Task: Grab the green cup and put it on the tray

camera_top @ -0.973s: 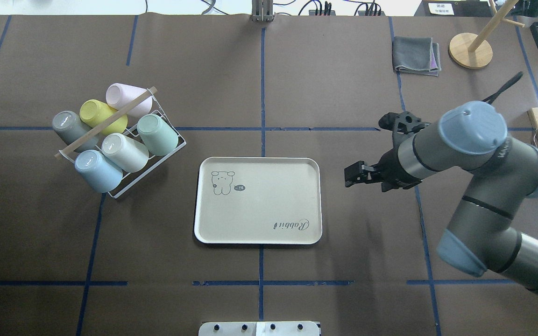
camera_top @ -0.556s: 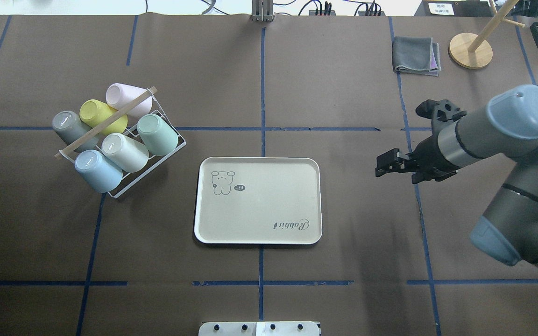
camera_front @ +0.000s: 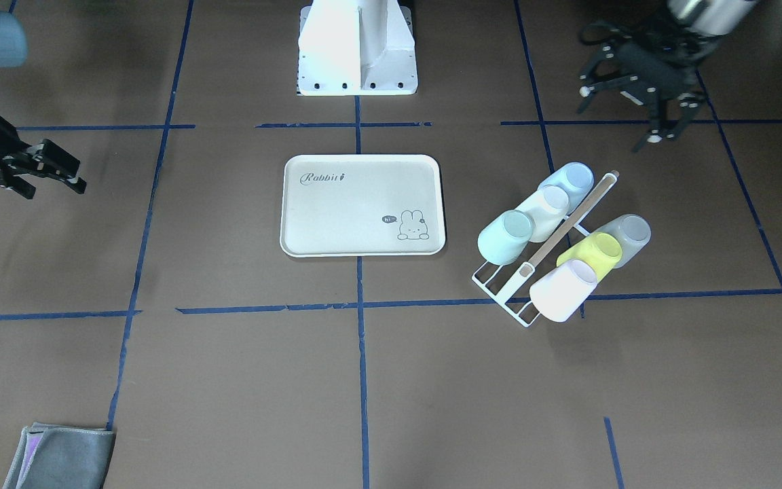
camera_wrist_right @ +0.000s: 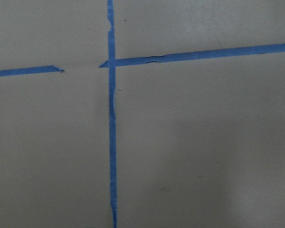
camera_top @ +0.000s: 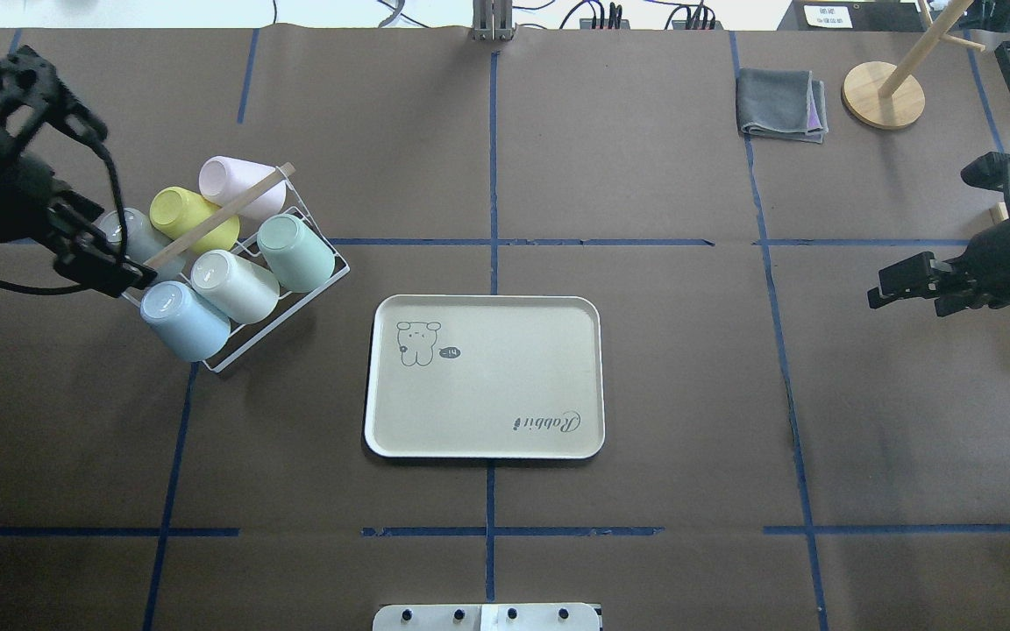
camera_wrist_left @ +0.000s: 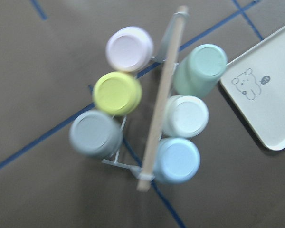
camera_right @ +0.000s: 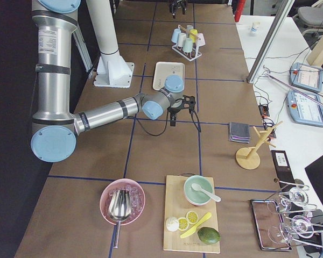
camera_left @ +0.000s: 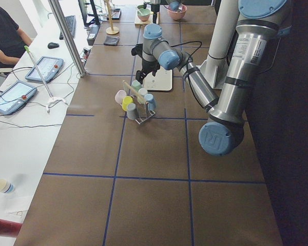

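From overhead, your left gripper (camera_top: 106, 263) hangs over the wire rack (camera_top: 321, 282), well to the tray's (camera_top: 505, 386) left. It is above the grey cup (camera_top: 124, 230), in the row farther from the tray, with the wrist angled down toward the rack. Your right gripper (camera_top: 886, 287) sits well off the tray's right side, its fingers pointing back toward the tray.

The green cup (camera_top: 295, 252) rests base-up on the rack and is the cup nearest the tray. The cream cup (camera_top: 233, 285) and light blue cup (camera_top: 181, 320) share its row. The rack's wooden handle (camera_top: 207, 221) runs between that row and your left gripper.

A second ago the right gripper was just beside the tray's right edge and the left arm was out of the picture. Since then the right has pulled away and the left has come in. The cups and tray have not shifted.

In the front-facing view, both grippers' fingers stand apart and grasp nothing.

In the left side view, your near arm reaches down over the rack.

Your left wrist camera looks down, slightly blurred, on six cup bases. The green one is at the tray-side end, with the tray's bunny corner at the frame edge.

Your right wrist camera shows only the table (camera_wrist_right: 190, 152) and blue tape (camera_wrist_right: 112, 142).
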